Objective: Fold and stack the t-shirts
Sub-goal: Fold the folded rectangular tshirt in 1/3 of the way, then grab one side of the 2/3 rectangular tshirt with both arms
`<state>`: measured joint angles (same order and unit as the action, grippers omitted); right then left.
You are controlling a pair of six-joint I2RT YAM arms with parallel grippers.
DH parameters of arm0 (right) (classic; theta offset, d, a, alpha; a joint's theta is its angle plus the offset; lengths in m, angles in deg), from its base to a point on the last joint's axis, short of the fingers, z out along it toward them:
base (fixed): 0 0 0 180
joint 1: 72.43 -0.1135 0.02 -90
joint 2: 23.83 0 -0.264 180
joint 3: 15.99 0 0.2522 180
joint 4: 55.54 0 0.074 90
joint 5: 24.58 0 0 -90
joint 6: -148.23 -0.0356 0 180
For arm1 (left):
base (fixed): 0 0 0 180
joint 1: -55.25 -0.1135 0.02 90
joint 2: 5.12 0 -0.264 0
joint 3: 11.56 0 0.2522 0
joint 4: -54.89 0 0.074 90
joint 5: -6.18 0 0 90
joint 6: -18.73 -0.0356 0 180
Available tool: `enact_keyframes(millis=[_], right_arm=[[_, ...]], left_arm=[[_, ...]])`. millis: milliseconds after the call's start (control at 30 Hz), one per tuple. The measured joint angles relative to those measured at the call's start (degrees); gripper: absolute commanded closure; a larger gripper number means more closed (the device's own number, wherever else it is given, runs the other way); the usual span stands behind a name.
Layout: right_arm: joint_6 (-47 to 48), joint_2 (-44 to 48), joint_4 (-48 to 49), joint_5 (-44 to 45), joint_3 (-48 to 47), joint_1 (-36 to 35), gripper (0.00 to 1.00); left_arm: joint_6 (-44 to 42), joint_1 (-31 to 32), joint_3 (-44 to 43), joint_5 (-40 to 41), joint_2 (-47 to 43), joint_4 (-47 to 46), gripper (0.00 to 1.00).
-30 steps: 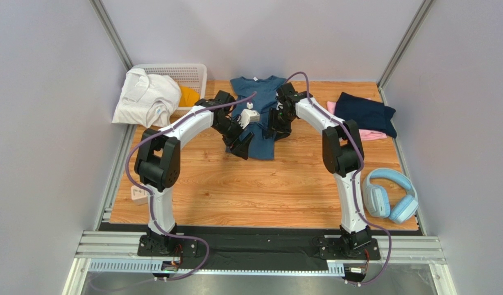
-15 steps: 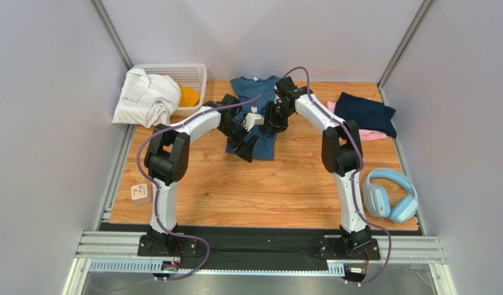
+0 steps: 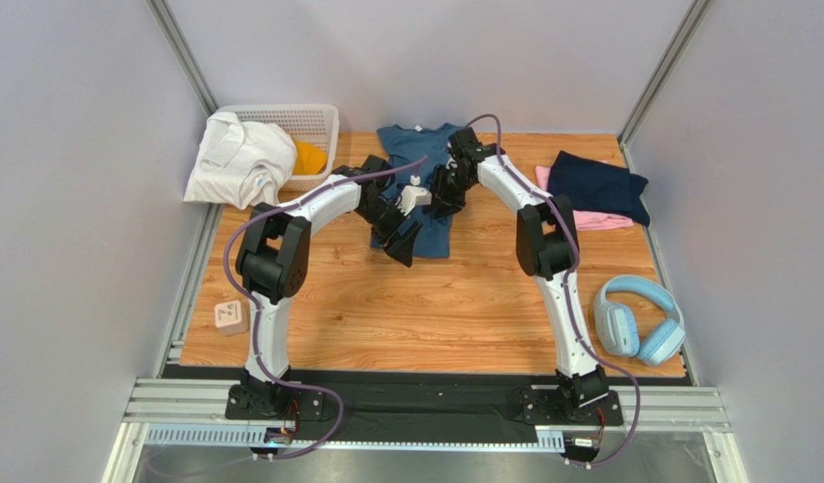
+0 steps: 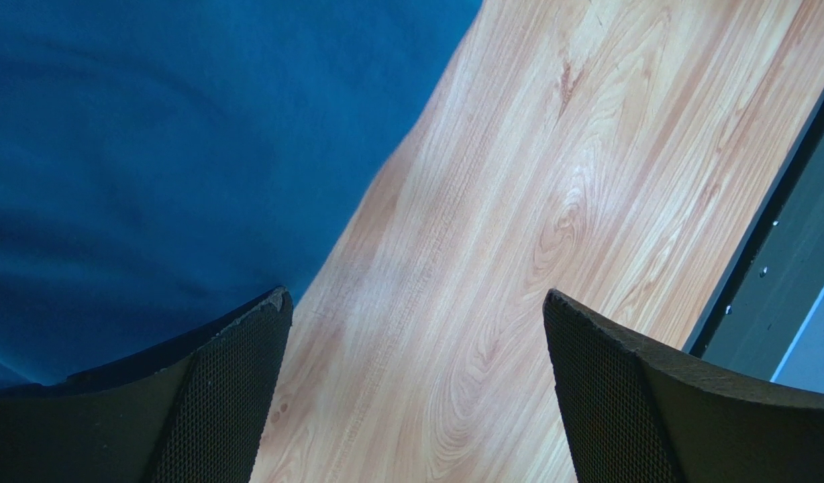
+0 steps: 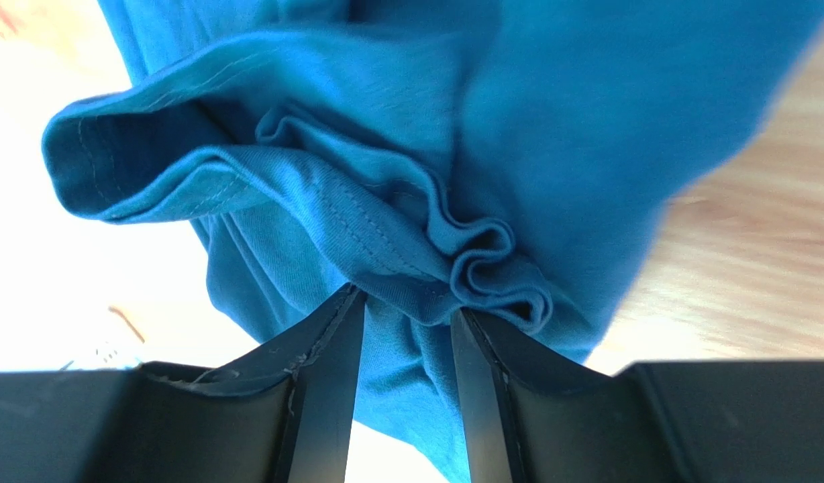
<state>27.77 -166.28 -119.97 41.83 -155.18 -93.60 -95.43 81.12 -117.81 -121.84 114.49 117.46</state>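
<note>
Boxed in on three sides by plain, matt, pale lilac-grey wall panels (image 3: 426, 50), joined at two slanting brushed-aluminium corner posts (image 3: 184, 55). Floored with a rectangular light-oak wood-grain tabletop (image 3: 436, 312), warm honey in tone, streaked left to right with darker knots and swirls. Edged on the left by a grey metal channel (image 3: 189, 292). Bounded on the near side by a black strip (image 3: 426, 387) across slotted silver aluminium rails (image 3: 174, 403), with dull grey sheet metal (image 3: 436, 465) below. Lit softly and evenly from above, leaving only faint shadows. Bleached almost white across the wood in the right wrist view.
</note>
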Motion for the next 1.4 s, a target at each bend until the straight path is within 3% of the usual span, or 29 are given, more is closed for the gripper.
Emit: enact_keyframes(millis=[500, 733, 833, 1000, 1167, 1400], right_arm=[[-0.28, -1.29, 5.20, 4.72, -6.43, 5.46, 0.56], [-1.60, -4.22, 7.30, 4.66, -8.09, 8.55, 0.56], [-0.74, -1.29, 7.19, 5.31, -2.54, 9.25, 0.51], [0.39, 14.43, 7.78, 5.92, 19.41, 8.46, 0.47], [0.20, 28.44, 9.79, 3.17, 33.09, 4.55, 0.47], [-1.03, 27.91, 13.22, -0.09, 39.50, -1.92, 0.46]], left_arm=[[-2.32, -0.02, 3.82, 1.09, -0.15, 1.55, 0.00], [-4.70, -0.13, 6.49, 1.16, -4.33, 4.52, 0.00], [-6.62, -0.37, 7.26, 1.20, -6.25, 7.06, 0.00], [-9.86, -1.42, 8.33, 1.44, -9.73, 12.50, 0.00], [-6.51, -4.15, 10.51, 4.50, -15.15, 7.65, 0.00], [1.46, -5.46, 3.67, 8.59, -7.48, 2.67, 0.00]])
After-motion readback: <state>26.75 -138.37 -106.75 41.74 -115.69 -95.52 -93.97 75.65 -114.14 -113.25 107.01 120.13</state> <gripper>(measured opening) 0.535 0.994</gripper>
